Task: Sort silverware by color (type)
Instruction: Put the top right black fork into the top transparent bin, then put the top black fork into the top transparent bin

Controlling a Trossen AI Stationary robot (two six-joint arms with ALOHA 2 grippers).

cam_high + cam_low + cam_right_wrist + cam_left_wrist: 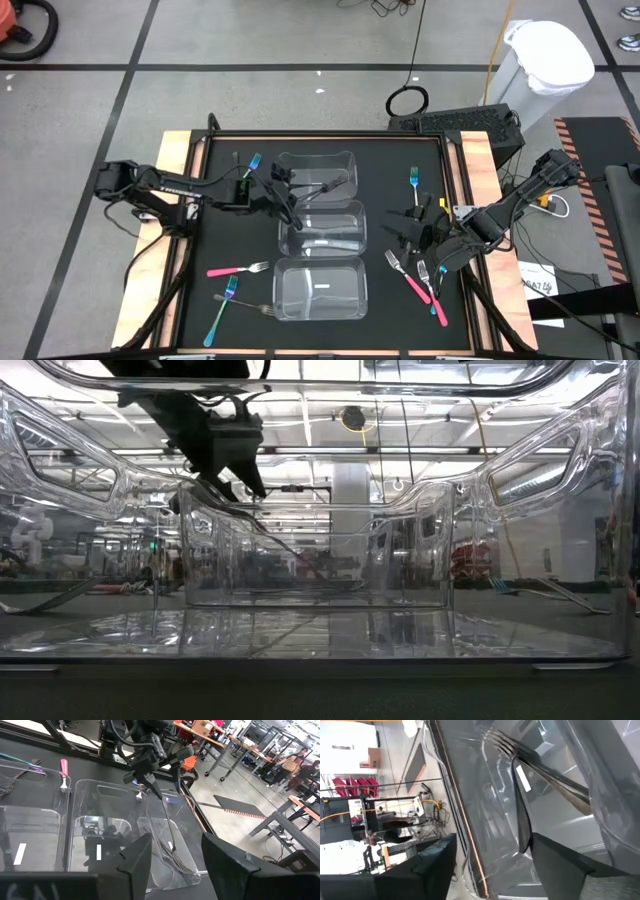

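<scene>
My left gripper (288, 200) hangs over the far clear container (345, 160) and is shut on a dark grey fork (170, 832). That fork's tines (497, 742) point down inside the container. My right gripper (408, 232) is open and empty above the mat, right of the middle container (358, 215). Loose forks lie flat on the mat. On the left are a pink one (238, 268), two blue ones (250, 165) (222, 305) and a grey one (257, 309). On the right are a blue one (414, 185) by itself and two pink ones (412, 283) in a small cluster. My left gripper pinches the dark grey fork between its two fingers at the handle's upper end (152, 790). The fingers come from above, slanting in from the table's left. The fork slopes down below them, its tine end (181, 865) low inside the far container; whether it rests on the floor I cannot tell.
Three clear containers stand in a row down the middle of the black mat; the near one (285, 310) fills the low view. Wooden table edges (175, 150) flank the mat. A white bin (545, 60) stands beyond the far right corner. People show in the room behind.
</scene>
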